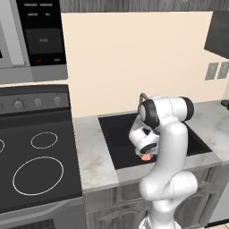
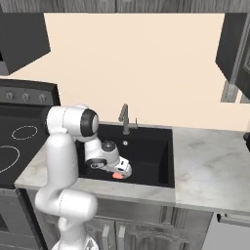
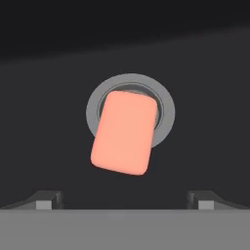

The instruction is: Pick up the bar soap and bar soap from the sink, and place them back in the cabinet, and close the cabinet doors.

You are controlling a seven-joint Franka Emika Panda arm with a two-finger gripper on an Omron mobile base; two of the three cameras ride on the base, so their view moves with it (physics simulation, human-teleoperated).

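Over the black rectangular sink (image 2: 163, 151), the task was barely begun.
One salmon-orange bar soap (image 3: 125, 132) lay on the round silver drain (image 3: 167, 113); the gripper (image 3: 125, 200) hung above it, wide open, holding nothing.

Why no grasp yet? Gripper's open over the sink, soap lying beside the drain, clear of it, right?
Not quite. The gripper is open over the sink, but the soap isn't clear of the drain: in the hand view it lies across it, covering most of the opening, with the drain's ring showing around the soap's upper end.
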